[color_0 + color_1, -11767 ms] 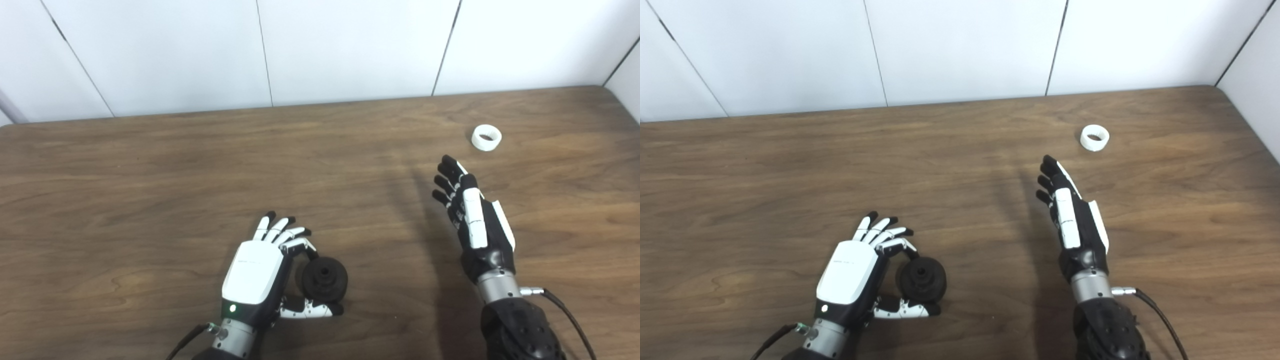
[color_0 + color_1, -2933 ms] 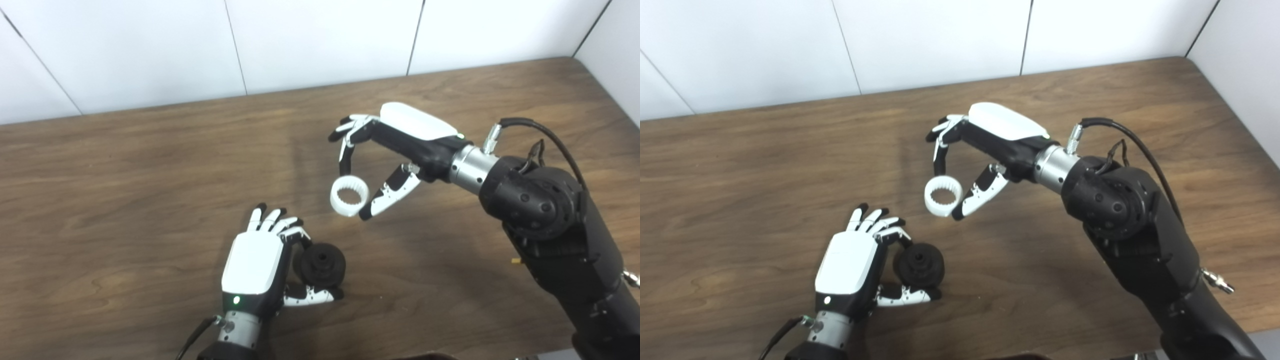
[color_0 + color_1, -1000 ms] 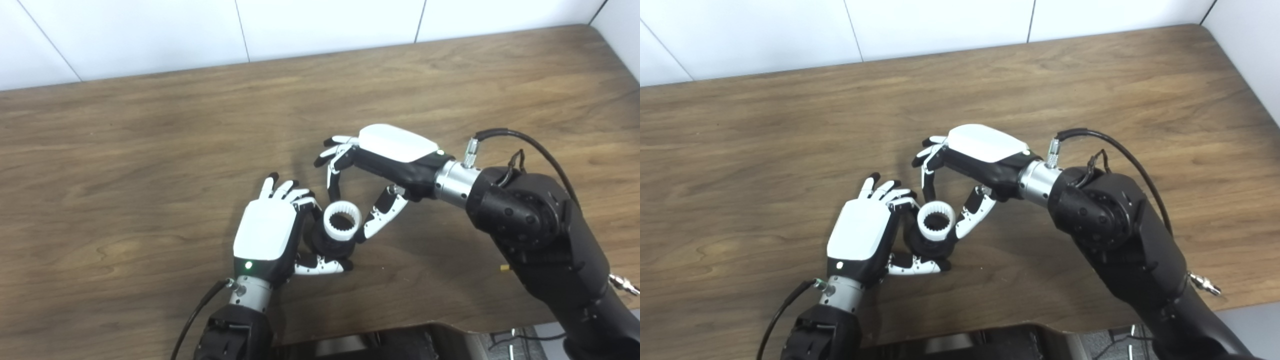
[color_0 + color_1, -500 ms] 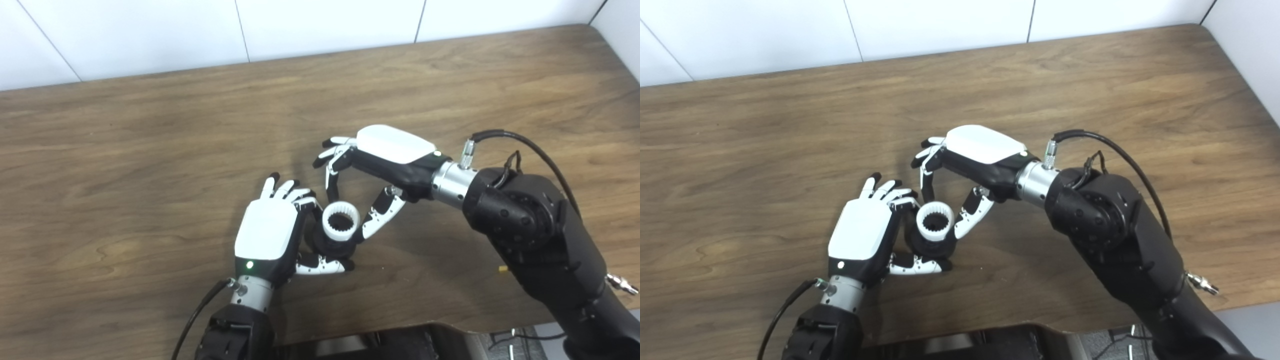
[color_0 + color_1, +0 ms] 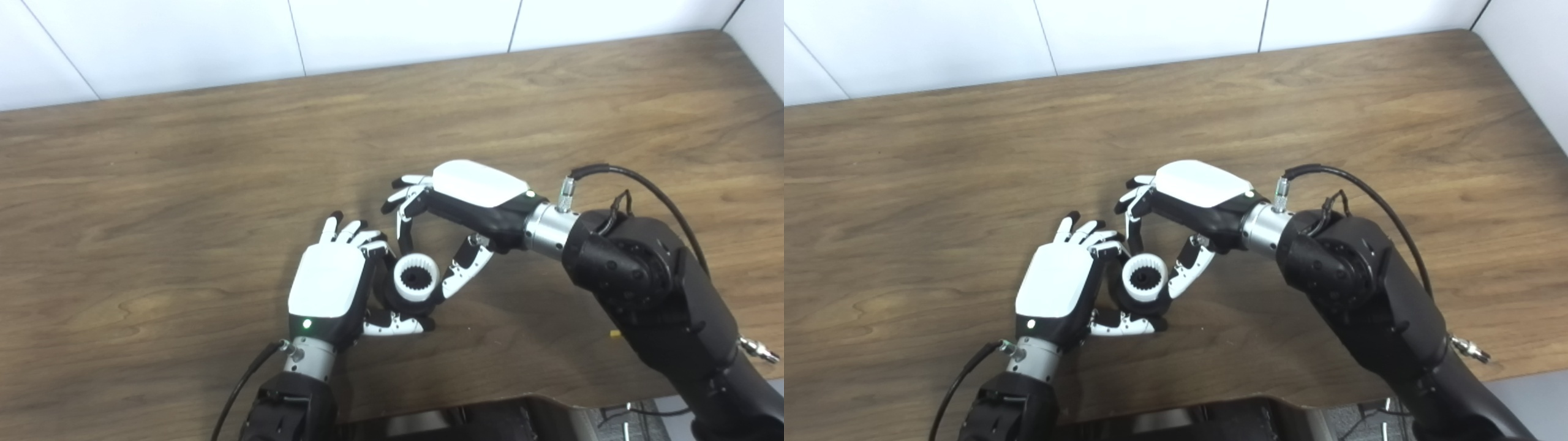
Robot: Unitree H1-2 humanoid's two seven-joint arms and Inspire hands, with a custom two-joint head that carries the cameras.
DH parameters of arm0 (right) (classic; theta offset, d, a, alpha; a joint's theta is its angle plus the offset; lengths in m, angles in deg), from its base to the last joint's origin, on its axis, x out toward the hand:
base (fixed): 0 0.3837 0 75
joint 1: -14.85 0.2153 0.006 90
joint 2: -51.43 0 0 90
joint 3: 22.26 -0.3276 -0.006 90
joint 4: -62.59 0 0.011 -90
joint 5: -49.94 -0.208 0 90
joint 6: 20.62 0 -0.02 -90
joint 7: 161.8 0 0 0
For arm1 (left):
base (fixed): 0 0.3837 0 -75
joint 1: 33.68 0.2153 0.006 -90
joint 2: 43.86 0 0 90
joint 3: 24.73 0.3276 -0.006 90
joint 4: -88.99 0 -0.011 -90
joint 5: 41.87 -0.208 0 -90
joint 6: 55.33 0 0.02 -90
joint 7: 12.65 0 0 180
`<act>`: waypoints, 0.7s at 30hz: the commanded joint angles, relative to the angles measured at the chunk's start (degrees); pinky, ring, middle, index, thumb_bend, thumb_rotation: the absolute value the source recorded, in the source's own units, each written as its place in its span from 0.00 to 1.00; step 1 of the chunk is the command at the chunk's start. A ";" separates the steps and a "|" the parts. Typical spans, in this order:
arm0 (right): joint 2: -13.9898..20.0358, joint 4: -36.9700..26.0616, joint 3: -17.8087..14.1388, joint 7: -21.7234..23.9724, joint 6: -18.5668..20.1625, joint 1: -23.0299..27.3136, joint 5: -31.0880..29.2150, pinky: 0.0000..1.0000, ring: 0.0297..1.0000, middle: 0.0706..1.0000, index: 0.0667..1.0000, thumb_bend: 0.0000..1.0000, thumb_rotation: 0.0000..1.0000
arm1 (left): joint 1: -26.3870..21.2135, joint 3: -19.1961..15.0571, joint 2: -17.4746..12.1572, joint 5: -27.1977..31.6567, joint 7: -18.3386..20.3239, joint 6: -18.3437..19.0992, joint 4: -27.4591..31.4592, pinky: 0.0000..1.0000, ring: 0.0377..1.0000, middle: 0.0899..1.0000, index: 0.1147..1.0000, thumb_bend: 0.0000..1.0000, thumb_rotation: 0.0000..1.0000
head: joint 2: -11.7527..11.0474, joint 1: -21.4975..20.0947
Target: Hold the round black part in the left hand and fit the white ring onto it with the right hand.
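On the wooden table [image 5: 184, 184], the two hands meet near the front edge. The left hand [image 5: 327, 288] lies with its white back up, fingers curled round one side of the round black part [image 5: 401, 304] and the thumb [image 5: 392, 326] pressed along its near side, so it has the part gripped against the tabletop. Only the dark rim of the part shows, below and to the left of the ring.

The right hand [image 5: 456, 211] reaches in from the right, palm down and arched over the same spot. It pinches the white ring [image 5: 416, 278] between a fingertip [image 5: 404, 242] at the far side and its thumb [image 5: 459, 275] at the right side; the other fingers are spread out and touch nothing. The ring sits on top of the black part with its opening facing up, and small teeth show round its inner wall, with dark showing through the hole. From here I cannot tell whether the ring is pushed fully down or merely resting on the part.

A black cable [image 5: 637, 184] loops off the right wrist, and another [image 5: 239, 392] trails from the left wrist. White wall panels [image 5: 398, 24] stand behind the table.
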 commanded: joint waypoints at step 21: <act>-0.73 1.12 -0.17 -3.82 -3.77 0.18 0.88 0.85 0.94 0.84 0.45 0.52 0.13 | -0.12 0.94 0.72 -0.89 0.13 -0.60 0.39 1.00 0.88 0.75 0.42 0.52 0.06 | 0.28 -0.43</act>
